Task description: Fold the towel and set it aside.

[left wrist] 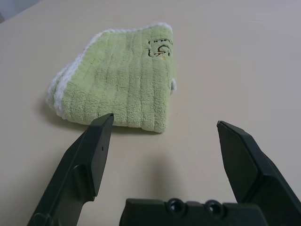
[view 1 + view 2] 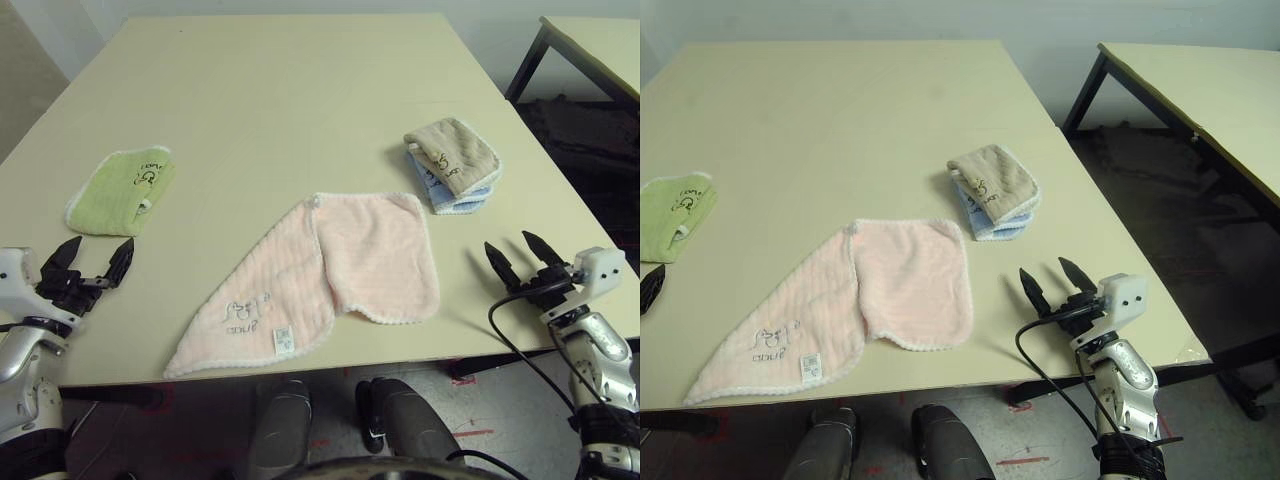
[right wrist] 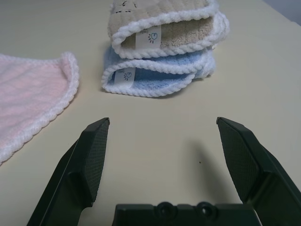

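The pale pink towel [image 2: 330,280] lies near the table's front edge, partly folded, one layer turned over the other along a diagonal, its dark script logo and white tag facing up at the front left. My left gripper [image 2: 95,262] hovers open at the front left, well left of the towel, nothing between its fingers. My right gripper [image 2: 522,258] stands open at the front right, to the right of the towel's edge [image 3: 42,101], also empty.
A folded light-green towel [image 2: 125,187] lies at the left, just beyond my left gripper [image 1: 162,155]. A tan towel on a blue one [image 2: 452,165] is stacked at the right, beyond my right gripper [image 3: 162,155]. A second table [image 2: 1210,90] stands at the far right.
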{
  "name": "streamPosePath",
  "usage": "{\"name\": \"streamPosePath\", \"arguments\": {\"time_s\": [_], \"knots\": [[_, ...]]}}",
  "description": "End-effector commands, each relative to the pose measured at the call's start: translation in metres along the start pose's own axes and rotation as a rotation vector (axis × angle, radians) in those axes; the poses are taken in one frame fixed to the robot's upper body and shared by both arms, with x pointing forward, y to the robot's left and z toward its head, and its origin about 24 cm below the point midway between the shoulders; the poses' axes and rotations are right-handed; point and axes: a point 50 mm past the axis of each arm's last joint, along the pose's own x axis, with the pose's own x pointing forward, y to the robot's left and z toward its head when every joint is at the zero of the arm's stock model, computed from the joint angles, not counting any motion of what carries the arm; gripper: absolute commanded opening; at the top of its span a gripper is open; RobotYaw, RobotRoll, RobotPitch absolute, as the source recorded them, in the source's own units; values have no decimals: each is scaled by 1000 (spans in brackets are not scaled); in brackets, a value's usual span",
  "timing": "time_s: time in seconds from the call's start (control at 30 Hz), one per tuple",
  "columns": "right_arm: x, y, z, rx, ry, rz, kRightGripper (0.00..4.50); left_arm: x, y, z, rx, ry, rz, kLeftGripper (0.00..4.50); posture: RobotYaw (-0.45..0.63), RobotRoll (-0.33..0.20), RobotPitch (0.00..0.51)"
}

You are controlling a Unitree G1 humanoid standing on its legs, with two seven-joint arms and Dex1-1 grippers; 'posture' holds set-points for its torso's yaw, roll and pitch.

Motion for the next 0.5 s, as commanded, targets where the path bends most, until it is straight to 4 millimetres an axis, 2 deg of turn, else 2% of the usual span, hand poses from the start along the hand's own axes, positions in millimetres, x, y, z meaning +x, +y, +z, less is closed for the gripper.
{"name": "streamPosePath", "arguments": {"time_s": [0.03, 0.3, 0.43, 0.5], "knots": [[-1, 1, -2, -9, 15, 19, 4476, -2, -1, -3, -2, 15, 0, 4500, 8, 0, 161], [-3, -1, -6, -9, 21, 26, 4476, -1, 0, -2, -1, 12, -4, 4500, 8, 0, 161], [7, 5, 0, -56, 10, 143, 4476, -1, -9, 11, -32, -29, -214, 4500, 2, 0, 162], [22, 11, 8, -52, -19, 189, 4476, -3, -16, 17, -11, -16, -364, 4500, 1, 0, 162]]}}
